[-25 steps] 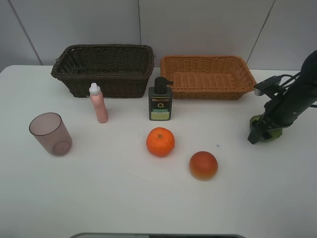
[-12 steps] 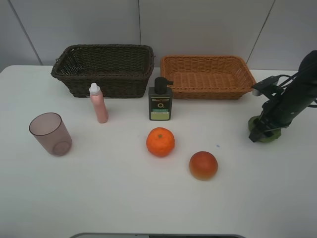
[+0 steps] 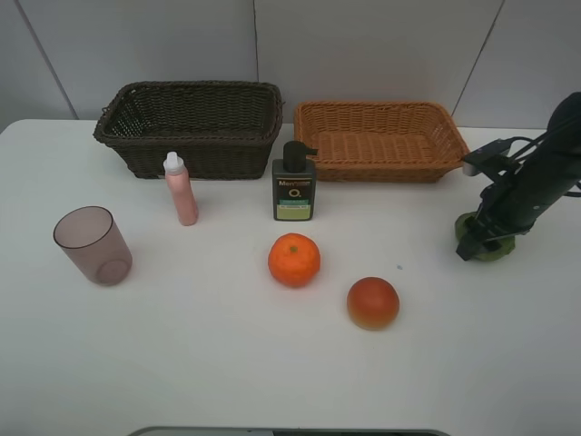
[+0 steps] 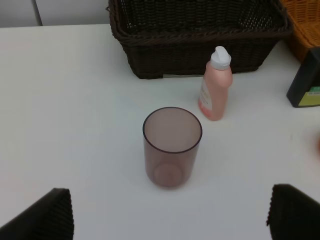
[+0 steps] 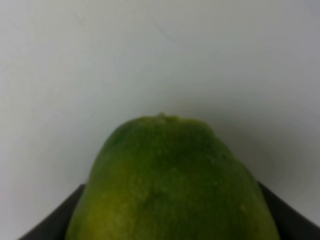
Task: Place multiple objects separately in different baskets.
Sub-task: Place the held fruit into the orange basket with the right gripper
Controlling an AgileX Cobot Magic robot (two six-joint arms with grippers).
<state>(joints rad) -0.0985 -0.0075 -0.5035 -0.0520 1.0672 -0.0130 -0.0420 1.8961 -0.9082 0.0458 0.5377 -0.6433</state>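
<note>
Only up close, green fruit snug in right pincer.

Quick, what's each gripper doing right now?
Left gripper: open, holding nothing.
Right gripper: closed on the green fruit.

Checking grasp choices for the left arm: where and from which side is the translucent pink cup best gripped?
Probably across the cup at mid-height of its wall, jaws straddling it from the robot's side. It stands upright, mouth up; the pink bottle stands apart, toward the dark basket.
</note>
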